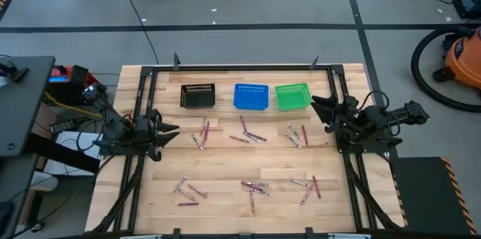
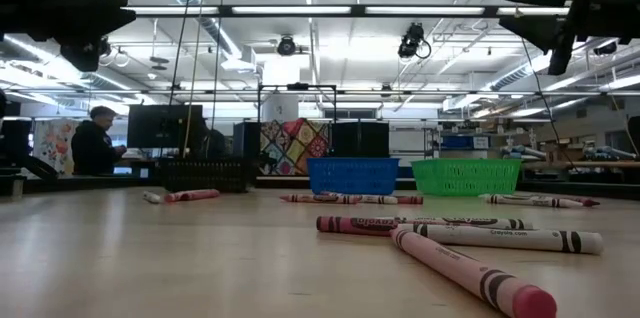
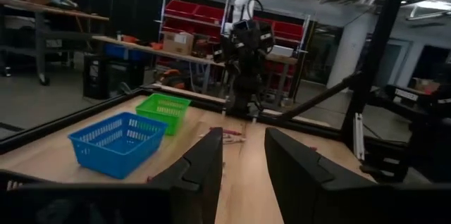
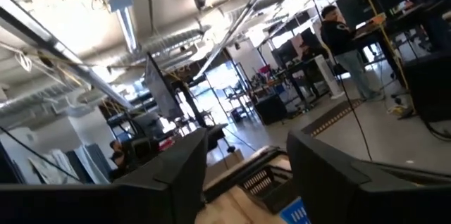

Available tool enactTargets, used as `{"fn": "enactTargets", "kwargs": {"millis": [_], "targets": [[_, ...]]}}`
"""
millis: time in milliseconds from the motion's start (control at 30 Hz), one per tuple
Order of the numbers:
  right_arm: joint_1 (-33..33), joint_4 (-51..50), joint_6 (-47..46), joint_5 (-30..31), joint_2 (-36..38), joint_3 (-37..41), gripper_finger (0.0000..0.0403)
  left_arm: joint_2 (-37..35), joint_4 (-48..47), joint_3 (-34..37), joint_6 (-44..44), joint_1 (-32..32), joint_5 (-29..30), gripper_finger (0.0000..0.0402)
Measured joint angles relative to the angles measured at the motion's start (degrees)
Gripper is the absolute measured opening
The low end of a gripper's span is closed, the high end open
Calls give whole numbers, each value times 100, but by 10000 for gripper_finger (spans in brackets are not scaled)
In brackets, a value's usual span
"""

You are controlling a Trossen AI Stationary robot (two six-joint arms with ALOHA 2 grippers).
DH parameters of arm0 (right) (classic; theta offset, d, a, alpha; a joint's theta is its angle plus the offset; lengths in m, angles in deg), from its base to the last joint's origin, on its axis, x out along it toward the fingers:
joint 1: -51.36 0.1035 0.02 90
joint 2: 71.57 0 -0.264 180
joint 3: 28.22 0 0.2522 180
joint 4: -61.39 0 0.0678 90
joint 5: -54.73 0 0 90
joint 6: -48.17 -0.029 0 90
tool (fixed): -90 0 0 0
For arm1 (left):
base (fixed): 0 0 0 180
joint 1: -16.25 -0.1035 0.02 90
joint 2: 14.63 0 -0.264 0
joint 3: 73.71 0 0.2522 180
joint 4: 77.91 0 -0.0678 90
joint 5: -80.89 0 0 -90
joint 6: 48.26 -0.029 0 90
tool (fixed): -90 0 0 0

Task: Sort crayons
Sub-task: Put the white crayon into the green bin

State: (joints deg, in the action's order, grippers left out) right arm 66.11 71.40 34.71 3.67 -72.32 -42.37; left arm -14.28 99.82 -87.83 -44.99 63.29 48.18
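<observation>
both dark grippers, left (image 1: 171, 128) and right (image 1: 319, 104), hang partly open and empty; thin red, pink and grey crayons (image 1: 255, 188) scattered across the wooden table (image 1: 225, 165)

Three mesh baskets (image 1: 250, 96) are ranged in a row between the left gripper (image 1: 167, 131) and right gripper (image 1: 322, 110); crayons (image 1: 252, 137) are scattered before them.

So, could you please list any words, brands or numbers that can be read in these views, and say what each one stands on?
"Crayola": on the paper wrapper of the pale crayon lying nearest in the low view, just legible.
Print on the dark pink crayon beside it: too blurred to read.
The baskets, the table and the room behind carry no text that can be read.
</observation>
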Motion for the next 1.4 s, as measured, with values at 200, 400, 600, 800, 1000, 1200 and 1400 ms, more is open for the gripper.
{"fn": "enactTargets", "kwargs": {"millis": [200, 400, 600, 800, 1000, 1200, 1400], "targets": [[0, -22, 227, -205, 0, 0, 103, -1, 36, 0, 142, -2, 410, 118], [0, 192, 337, -112, 2, 0, 29, -1, 159, 0, 169, -24, 484, 118], [0, 191, 124, 155, 0, 0, 30, -1, 251, 0, 759, -596, 843, 118], [0, 185, 576, 604, 0, 0, 60, -1, 251, 0, 631, -1256, 805, 122], [0, 170, 1255, 1357, 0, 0, 72, -1, 249, 0, -107, -1748, 402, 107], [0, -118, 1681, 1655, 0, 0, 46, -1, 247, 0, -764, -1944, -162, 20], [0, -635, 1578, 2684, 2, 1, 29, -1, 240, 0, -1046, -1963, -361, 23]]}}
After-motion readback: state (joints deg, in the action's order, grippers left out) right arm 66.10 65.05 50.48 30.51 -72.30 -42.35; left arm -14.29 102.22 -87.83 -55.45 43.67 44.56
